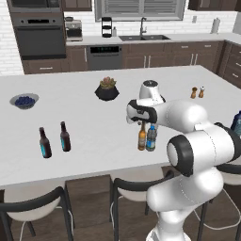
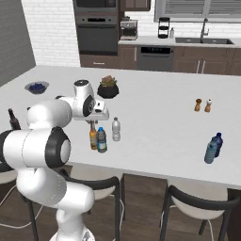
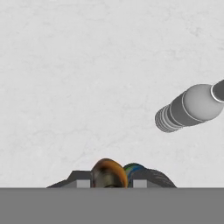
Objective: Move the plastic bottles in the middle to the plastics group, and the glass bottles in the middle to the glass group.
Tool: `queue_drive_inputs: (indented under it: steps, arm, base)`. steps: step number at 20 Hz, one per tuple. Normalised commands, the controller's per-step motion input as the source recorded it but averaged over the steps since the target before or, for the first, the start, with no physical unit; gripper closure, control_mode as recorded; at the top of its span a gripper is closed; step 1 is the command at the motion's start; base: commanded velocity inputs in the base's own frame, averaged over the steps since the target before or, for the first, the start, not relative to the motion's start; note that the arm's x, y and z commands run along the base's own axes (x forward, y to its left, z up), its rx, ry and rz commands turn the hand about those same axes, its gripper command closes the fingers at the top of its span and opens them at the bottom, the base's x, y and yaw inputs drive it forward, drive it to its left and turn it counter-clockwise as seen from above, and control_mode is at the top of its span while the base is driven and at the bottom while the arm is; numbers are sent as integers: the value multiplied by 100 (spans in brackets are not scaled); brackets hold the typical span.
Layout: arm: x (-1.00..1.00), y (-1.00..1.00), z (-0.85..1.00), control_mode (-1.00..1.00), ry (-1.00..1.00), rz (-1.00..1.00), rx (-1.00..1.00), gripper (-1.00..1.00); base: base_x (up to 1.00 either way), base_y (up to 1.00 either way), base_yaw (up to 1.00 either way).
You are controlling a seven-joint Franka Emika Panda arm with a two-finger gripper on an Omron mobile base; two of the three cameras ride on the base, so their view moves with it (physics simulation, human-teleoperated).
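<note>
Jaws of the gripper [image 3: 108,183] are closed on the neck of the slim amber-brown glass beer bottle [image 1: 142,137], which stands upright, its long axis running straight down from the fingers to the white countertop [image 1: 94,117]. Touching it on one side stands the clear blue-labelled plastic water bottle [image 1: 151,137]; the pale greyish-white plastic bottle [image 2: 116,129] stands near, a little beyond. Both dark brown long-necked beer bottles [image 1: 54,140] stand well apart to the arm's left, so a straight lift looks needed first.
</note>
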Motion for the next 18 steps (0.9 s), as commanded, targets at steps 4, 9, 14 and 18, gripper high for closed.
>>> queue_drive_inputs:
  steps: [4,9,14,18]
  arm:
    - [0,24,17,-100,-7,0,2,100]
    - [-12,82,14,-100,-15,1,1,100]
    - [-7,95,12,-100,-14,3,0,100]
    - [0,86,24,-100,-10,4,1,100]
  base:
    - [0,0,0]
    - [0,0,0]
    - [0,0,0]
    - [0,0,0]
